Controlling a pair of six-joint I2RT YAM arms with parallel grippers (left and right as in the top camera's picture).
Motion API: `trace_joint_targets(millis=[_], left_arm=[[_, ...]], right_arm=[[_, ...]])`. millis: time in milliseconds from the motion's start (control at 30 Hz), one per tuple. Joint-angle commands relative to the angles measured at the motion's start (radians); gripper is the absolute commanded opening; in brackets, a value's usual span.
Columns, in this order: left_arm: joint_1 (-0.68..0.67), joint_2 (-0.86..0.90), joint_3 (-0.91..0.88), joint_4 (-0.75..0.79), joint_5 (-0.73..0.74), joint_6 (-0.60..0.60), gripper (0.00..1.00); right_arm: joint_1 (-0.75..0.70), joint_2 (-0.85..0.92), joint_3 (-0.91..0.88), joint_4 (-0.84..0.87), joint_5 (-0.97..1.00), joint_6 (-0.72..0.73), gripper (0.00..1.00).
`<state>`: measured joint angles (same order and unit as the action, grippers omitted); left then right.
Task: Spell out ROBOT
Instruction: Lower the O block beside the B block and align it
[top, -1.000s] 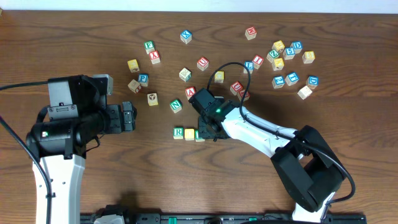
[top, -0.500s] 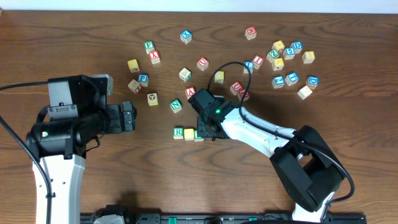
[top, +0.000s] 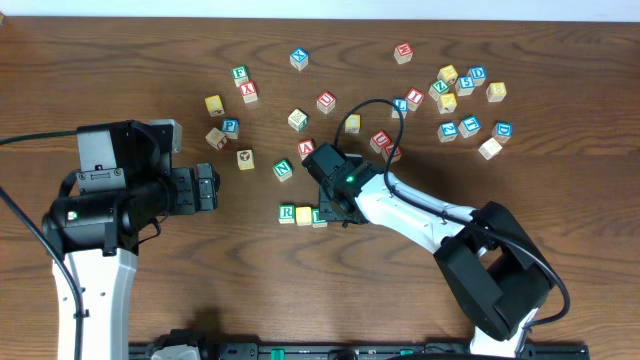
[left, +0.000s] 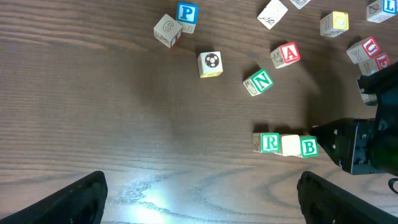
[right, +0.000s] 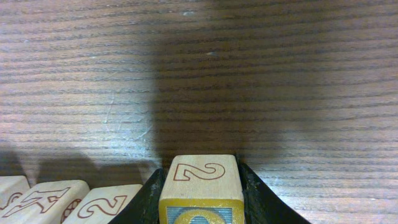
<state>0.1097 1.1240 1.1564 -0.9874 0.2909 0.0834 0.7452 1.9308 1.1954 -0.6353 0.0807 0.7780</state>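
The block (right: 199, 177) is sitting pinched tight in my right gripper (right: 200, 198), at the right end of the row (left: 290, 145). That row's running left-right, R through B, just left of me; I'm judging it wants snugging leftward.

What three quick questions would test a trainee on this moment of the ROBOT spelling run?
1. True or false: the left gripper is shut on a block.
2. Multiple choice: in the left wrist view, which letter is at the end of the row of blocks nearest the right gripper? a) R b) N c) B
3. Fill in: in the right wrist view, the upper face of the held block shows the numeral ___.

Key: 1 false, its fingers are wide apart with nothing between them; 2 c; 3 the numeral 2.
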Motion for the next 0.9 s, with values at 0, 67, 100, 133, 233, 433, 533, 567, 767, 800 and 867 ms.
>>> trace_joint_targets(millis=[0,67,100,133,233,433,533,567,767,800,867], left_arm=[[0.004,-0.002,0.013,-0.002,0.015,0.013,0.96],[0.004,-0.002,0.013,-0.002,0.015,0.013,0.96],[0.004,-0.002,0.013,-0.002,0.015,0.013,0.96],[0.004,-0.002,0.013,-0.002,0.015,0.013,0.96],[0.004,-0.002,0.013,-0.002,0.015,0.013,0.96],[0.004,-0.002,0.013,-0.002,0.015,0.013,0.96],[0.004,-0.002,0.013,-0.002,0.015,0.013,0.96],[0.004,-0.002,0.013,-0.002,0.015,0.013,0.96],[0.004,-0.002,0.013,-0.002,0.015,0.013,0.96],[0.004,-0.002,0.013,-0.002,0.015,0.013,0.96],[0.004,-0.002,0.013,-0.002,0.015,0.013,0.96]], right_arm=[[0.006,0.027,-0.013,-0.033,0.048,0.014,0.28],[0.006,0.027,-0.013,-0.047,0.046,0.015,0.28],[0.006,0.027,-0.013,-0.056,0.04,0.015,0.28],[0.006,0.027,-0.013,-0.065,0.031,0.015,0.27],[0.006,0.027,-0.013,-0.081,-0.003,0.015,0.25],[0.01,0.027,-0.013,-0.107,-0.066,0.015,0.21],[0.01,0.027,-0.013,-0.117,-0.073,0.022,0.2],[0.01,0.027,-0.013,-0.117,-0.073,0.022,0.2],[0.011,0.027,-0.013,-0.116,-0.073,0.022,0.2],[0.013,0.027,-0.013,-0.114,-0.073,0.022,0.2],[0.02,0.027,-0.013,-0.106,-0.073,0.021,0.21]])
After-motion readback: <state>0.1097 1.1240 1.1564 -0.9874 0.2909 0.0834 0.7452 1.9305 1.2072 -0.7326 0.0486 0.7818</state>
